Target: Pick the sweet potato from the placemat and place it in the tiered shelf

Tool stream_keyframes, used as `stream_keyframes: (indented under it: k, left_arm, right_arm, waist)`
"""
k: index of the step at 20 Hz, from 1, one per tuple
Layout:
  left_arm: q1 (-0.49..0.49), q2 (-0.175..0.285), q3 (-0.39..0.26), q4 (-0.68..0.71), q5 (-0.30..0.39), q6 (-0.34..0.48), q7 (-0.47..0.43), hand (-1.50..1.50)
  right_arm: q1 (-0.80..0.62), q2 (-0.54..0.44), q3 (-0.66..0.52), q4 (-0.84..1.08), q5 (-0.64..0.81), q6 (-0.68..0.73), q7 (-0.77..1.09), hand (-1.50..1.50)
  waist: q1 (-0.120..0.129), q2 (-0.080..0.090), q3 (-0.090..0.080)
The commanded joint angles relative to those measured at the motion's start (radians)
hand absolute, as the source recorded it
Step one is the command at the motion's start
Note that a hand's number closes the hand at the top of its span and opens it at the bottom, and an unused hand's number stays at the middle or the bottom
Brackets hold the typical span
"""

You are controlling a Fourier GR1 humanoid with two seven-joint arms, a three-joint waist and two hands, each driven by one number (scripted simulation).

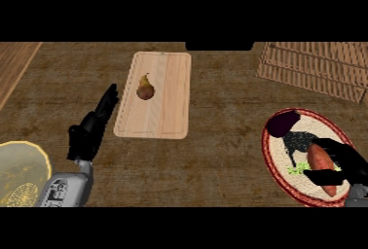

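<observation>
An orange sweet potato (322,169) lies on the round red-rimmed placemat (277,156) at the lower right. My right hand (346,158) sits over it, fingers curled round its middle, and hides part of it. A dark purple eggplant (283,122) rests on the placemat's upper edge. The tiered shelf (314,69), made of wooden slats, stands at the upper right, beyond the placemat. My left hand (92,127) is at the left, open with straight fingers pointing up, beside a wooden cutting board.
A light wooden cutting board (164,114) lies in the centre with a pear (146,88) on it. A yellow-rimmed plate (28,146) shows at the lower left edge. A dark patterned patch and a green bit lie on the placemat.
</observation>
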Motion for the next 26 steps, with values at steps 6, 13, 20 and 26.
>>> stream_keyframes:
  k: [6, 13, 20, 26]
  left_arm:
    - [0.029, -0.037, -0.026, -0.013, -0.032, 0.017, -0.019, 0.00]
    - [0.001, -0.002, 0.001, 0.032, -0.011, -0.026, -0.045, 0.00]
    - [0.028, -0.038, -0.033, 0.014, -0.038, 0.002, -0.066, 0.00]
    - [0.008, 0.000, 0.007, -0.002, -0.004, -0.030, -0.004, 0.00]
  right_arm:
    - [0.029, -0.032, 0.016, 0.028, 0.074, -0.053, -0.138, 1.50]
    - [-0.227, 0.234, 0.252, 0.005, 0.277, -0.149, 0.187, 1.50]
    - [-0.455, 0.281, 0.468, 0.230, 0.217, -0.419, 0.361, 1.50]
    - [-0.558, 0.282, 0.474, 0.067, 0.168, -0.624, 0.413, 1.50]
  waist:
    - [0.000, 0.000, 0.000]
    - [0.031, 0.006, -0.001]
    - [0.031, 0.004, 0.001]
    - [0.021, 0.000, 0.000]
